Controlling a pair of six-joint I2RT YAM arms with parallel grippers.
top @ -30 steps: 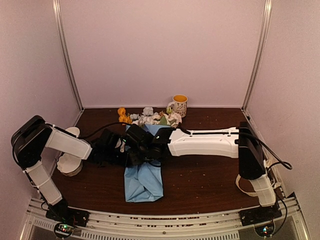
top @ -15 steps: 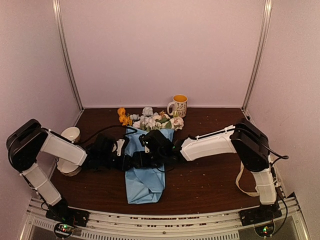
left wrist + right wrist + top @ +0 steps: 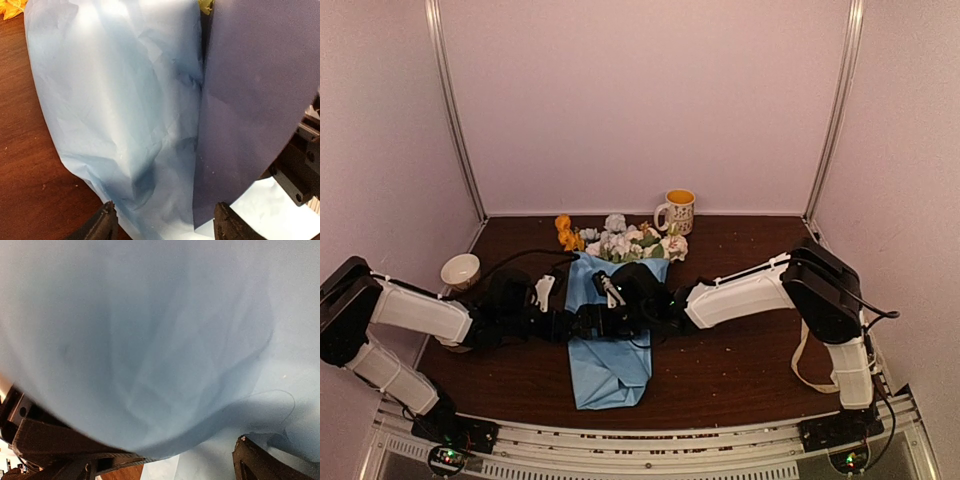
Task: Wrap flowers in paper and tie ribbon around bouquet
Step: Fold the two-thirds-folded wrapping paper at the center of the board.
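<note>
The bouquet (image 3: pixel 608 345) lies mid-way across the counter (image 3: pixel 750 370), its flower heads (image 3: pixel 632 240) at the far end near a mug (image 3: pixel 678 211). The left fingers (image 3: pixel 106 226) stand apart astride the blue paper (image 3: pixel 115 110), not pinching it. The right fingers (image 3: pixel 252 460) are spread wide, holding nothing.

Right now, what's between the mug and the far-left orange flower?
White and pink flower heads poking out of the blue paper; the top view shows them.
</note>
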